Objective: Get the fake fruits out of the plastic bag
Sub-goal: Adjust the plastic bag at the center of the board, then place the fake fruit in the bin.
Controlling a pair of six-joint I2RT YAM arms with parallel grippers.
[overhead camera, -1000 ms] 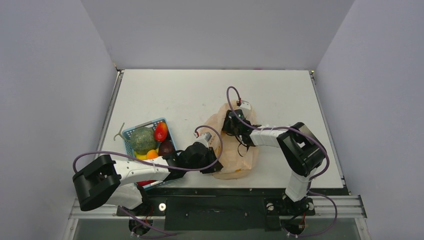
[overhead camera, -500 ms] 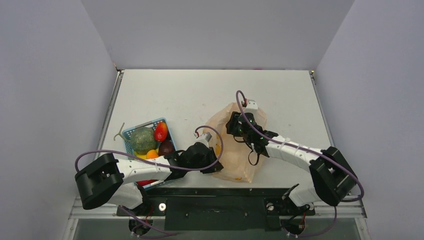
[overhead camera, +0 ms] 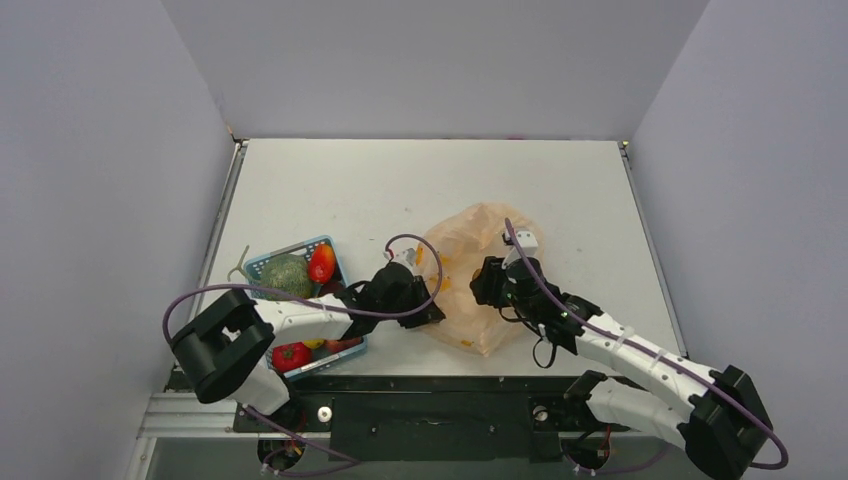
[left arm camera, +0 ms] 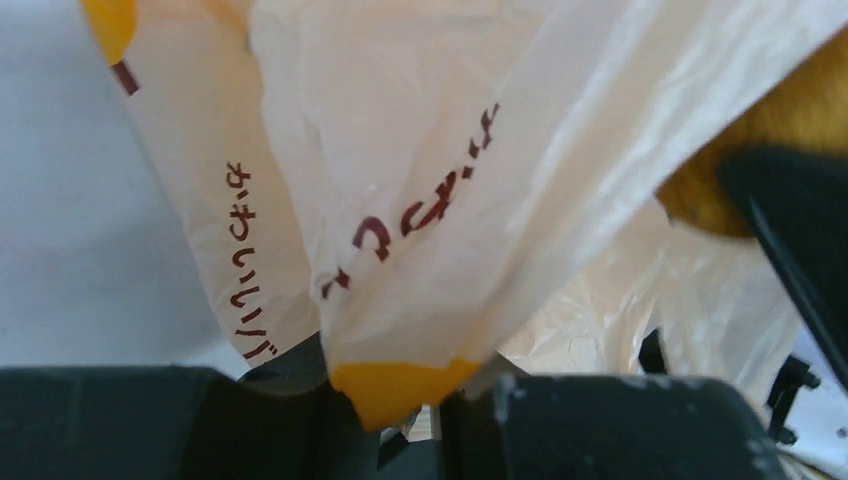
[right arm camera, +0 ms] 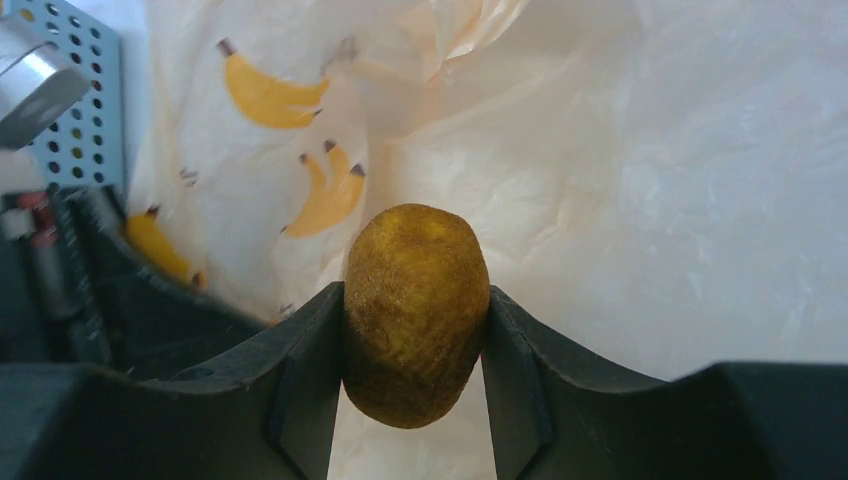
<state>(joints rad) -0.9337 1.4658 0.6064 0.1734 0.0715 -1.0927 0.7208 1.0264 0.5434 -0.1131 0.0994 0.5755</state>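
plastic bag [overhead camera: 462, 262], pale peach and crinkly, lies rumpled on the bench [overhead camera: 400, 180] right of centre, between the two arms. printed yellow bananas [right arm camera: 265, 95] and dark red lettering [left arm camera: 420, 215] show on its thin film.

left fingers [overhead camera: 425, 312] reach the bag's near left edge. in the left wrist view these fingers [left arm camera: 480, 420] are pinched together on a fold of the film, with an orange print caught right at the pinch and the rest of the bag rising away above it.

right fingers [overhead camera: 487, 285] sit over the bag's right half. in the right wrist view they [right arm camera: 318, 350] are clamped on a small brown fruit [right arm camera: 416, 315], an oval with a rough, dull skin, held by its two sides and standing upright between them. the bag's film fills the view behind it. whether the fruit is clear of the bag's mouth cannot be told.

blue mesh basket [overhead camera: 290, 250] stands at the near left of the bench, partly under the left arm and well apart from the bag. in it are a green melon [overhead camera: 287, 275] and, touching it on the right, a red-orange pointed fruit [overhead camera: 321, 263]. a red round fruit [overhead camera: 291, 356] shows at the basket's near end, below the arm.
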